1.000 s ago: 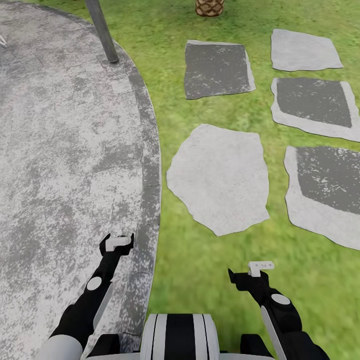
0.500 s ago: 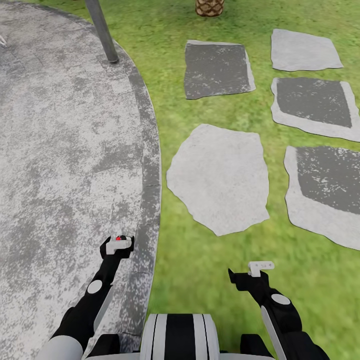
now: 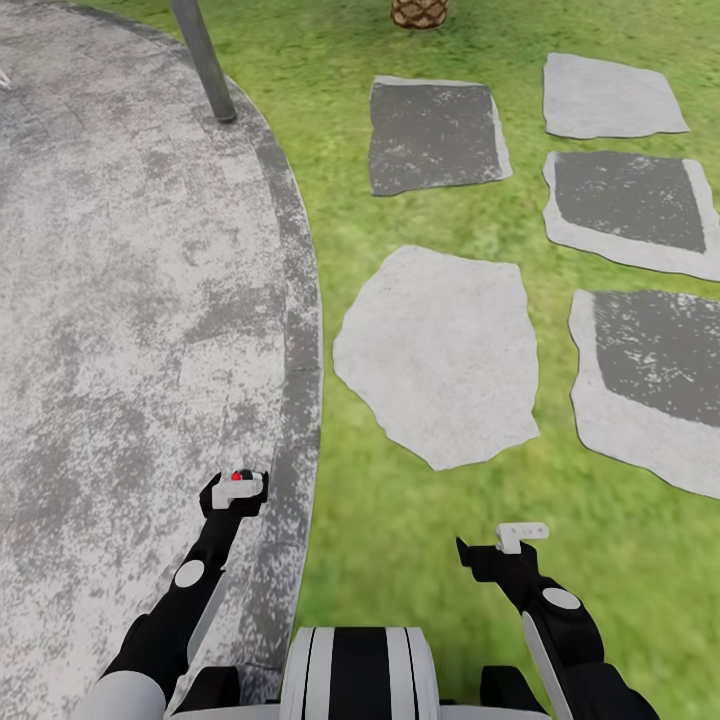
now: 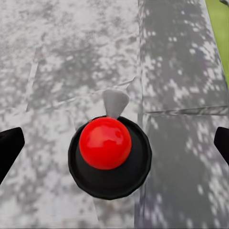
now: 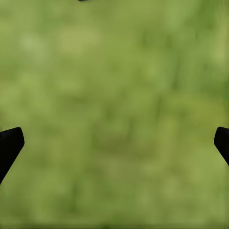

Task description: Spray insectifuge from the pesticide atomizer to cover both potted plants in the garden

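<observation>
The pesticide atomizer is at my left gripper, and the potted plants are out of view. The garden lawn fills the right half of the head view, with grey and white stepping stones on it. My left gripper hangs over the patio's curved border, open. The left wrist view has its dark fingertips wide apart, with the red-topped black atomizer between them. My right gripper is over grass, and its fingertips stand open with only blurred green lawn between them.
A grey mottled paved patio with a darker curved border takes the left half. A grey metal pole rises from its far edge. A brown scaly trunk base stands on the lawn at the far end.
The pesticide atomizer has appeared at my left gripper since one second ago. The whole picture has shifted very slightly. Both arms keep their places.
</observation>
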Tool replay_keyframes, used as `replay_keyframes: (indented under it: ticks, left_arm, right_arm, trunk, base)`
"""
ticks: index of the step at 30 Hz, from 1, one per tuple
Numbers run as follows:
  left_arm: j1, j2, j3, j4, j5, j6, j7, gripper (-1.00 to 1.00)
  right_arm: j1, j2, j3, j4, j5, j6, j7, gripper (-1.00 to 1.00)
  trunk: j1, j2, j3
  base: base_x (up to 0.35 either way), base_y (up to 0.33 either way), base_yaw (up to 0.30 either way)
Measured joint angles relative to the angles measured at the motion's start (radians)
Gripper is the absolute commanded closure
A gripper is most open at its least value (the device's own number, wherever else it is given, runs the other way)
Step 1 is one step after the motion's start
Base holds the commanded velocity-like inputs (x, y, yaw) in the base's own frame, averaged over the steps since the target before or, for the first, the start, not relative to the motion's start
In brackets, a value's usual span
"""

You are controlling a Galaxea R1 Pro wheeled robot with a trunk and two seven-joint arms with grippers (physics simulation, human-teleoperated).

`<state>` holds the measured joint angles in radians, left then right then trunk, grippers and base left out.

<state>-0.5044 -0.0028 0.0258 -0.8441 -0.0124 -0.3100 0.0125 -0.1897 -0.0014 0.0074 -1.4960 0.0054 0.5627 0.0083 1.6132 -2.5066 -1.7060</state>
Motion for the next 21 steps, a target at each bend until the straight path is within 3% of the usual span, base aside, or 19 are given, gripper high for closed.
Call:
replay_keyframes:
  ticks: [21]
  left_arm:
    - [0.000, 0.000, 0.000, 0.000, 0.000, 0.000, 0.000, -1.00]
  right_arm:
    - [0.000, 0.000, 0.000, 0.000, 0.000, 0.000, 0.000, -1.00]
  trunk:
    - [0.000, 0.000, -0.011]
  base:
    - [0.000, 0.000, 0.000]
